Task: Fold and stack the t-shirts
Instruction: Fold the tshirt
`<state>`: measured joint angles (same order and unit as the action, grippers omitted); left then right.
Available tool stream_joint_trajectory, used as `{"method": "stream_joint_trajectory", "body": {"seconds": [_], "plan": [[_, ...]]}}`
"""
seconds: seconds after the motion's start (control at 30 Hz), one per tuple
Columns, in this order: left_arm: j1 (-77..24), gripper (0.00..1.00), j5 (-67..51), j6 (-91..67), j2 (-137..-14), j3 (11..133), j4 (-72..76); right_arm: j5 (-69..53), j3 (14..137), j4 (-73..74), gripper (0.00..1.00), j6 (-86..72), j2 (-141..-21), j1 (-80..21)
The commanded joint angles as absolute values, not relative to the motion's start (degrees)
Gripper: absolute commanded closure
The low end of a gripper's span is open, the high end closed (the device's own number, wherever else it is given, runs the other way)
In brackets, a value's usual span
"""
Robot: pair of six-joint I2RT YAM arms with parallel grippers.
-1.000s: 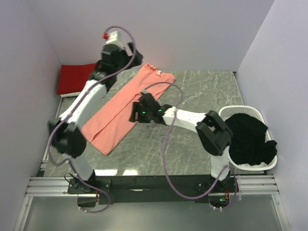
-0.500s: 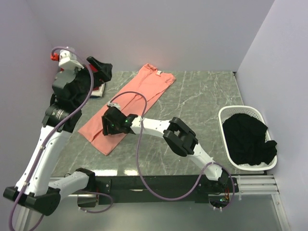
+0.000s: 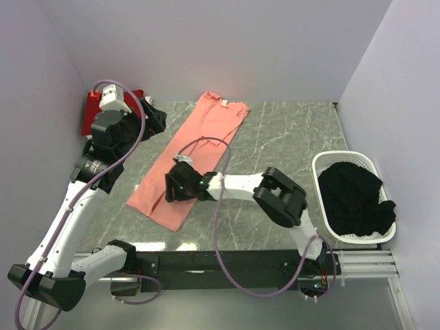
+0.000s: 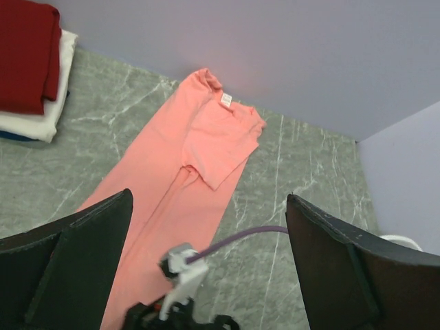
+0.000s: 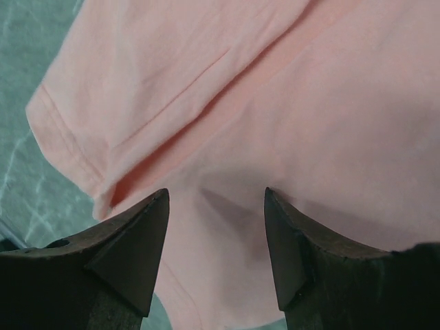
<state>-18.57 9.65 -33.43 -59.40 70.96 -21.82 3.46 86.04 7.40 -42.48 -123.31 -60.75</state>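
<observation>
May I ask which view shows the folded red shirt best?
Left wrist: the red shirt lies folded on a white one. From above, the left arm hides part; the right wrist view shows none.

White arm links [image 3: 237,183], black joints [image 3: 282,199], purple cables [image 4: 240,236], green lights [image 3: 180,185], dark wedge fingers [image 5: 130,254]

spread t-shirt [image 3: 213,120]: salmon-pink | corner t-shirt [image 4: 27,55]: deep red | tabletop [image 3: 289,137]: grey marble (pale veins)

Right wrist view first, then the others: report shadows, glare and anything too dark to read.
Right wrist view: a soft shadow lies on the salmon-pink t-shirt under the right claw, whose fingers are near-black. Left wrist view: left claw silhouetted, shirt sharp, pink glow on the wall. Top external view: two glare patches on the tabletop's front edge; black t-shirt shows little detail.
</observation>
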Motion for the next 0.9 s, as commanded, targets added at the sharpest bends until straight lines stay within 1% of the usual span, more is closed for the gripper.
{"method": "stream_joint_trajectory", "body": {"seconds": [0.0, 0.2, 0.3, 0.4, 0.43, 0.47, 0.53, 0.67, 0.7, 0.73, 0.8, 0.83, 0.87], "plan": [[-18.46, 0.02, 6.95, -32.78, -58.27, 69.35, -20.3, 5.98, 73.0, 12.93, 0.35, -43.06, -117.28, -59.68], [-18.54, 0.03, 3.87, -36.38, -58.18, 61.98, -18.11, 5.27, 53.92, 8.0, 0.34, -44.03, -103.74, -55.56], [-18.54, 0.06, 2.9, -40.08, -57.92, 56.97, -17.75, 4.4, 46.42, 6.42, 0.34, -43.42, -98.19, -52.74], [-19.16, 0.12, 1.4, -44.2, -56.96, 50.03, -16.44, 1.94, 40.28, 4.4, 0.34, -42.54, -93.63, -50.28], [-19.77, 0.15, 1.93, -46.3, -55.91, 48.27, -16.61, 2.19, 39.04, 4.31, 0.34, -42.19, -92.56, -49.14], [-20.65, 0.16, 3.85, -47.28, -55.29, 44.51, -16.52, 2.55, 37.98, 4.31, 0.34, -41.67, -91.5, -48.43], [-24.24, 0.19, 6.31, -50.43, -53.71, 40.97, -16.7, 1.41, 35.6, 4.31, 0.34, -40.87, -88.69, -47.2], [-32.5, 0.3, 11.68, -57.38, -52.38, 32.46, -17.93, 1.05, 34.72, 6.32, 0.33, -38.85, -84.73, -46.06], [-35.91, 0.32, 13.17, -58.7, -52.12, 31.3, -18.02, 1.23, 34.98, 7.02, 0.33, -38.41, -83.25, -45.53], [-37.6, 0.37, 14.14, -61.58, -52.21, 29.37, -18.19, 0.8, 34.98, 7.99, 0.33, -38.15, -82.36, -45.01], [-41.63, 0.4, 16.07, -64.15, -52.29, 27.78, -18.46, 0.18, 35.07, 8.7, 0.33, -37.36, -79.04, -44.56], [-42.79, 0.44, 16.43, -65.73, -52.47, 27.25, -18.46, 0.18, 35.16, 9.83, 0.33, -37.35, -77.88, -44.47], [-43.76, 0.46, 16.78, -66.35, -52.47, 26.38, -18.46, 0.18, 35.42, 10.71, 0.33, -37.27, -76.65, -44.56]]}}
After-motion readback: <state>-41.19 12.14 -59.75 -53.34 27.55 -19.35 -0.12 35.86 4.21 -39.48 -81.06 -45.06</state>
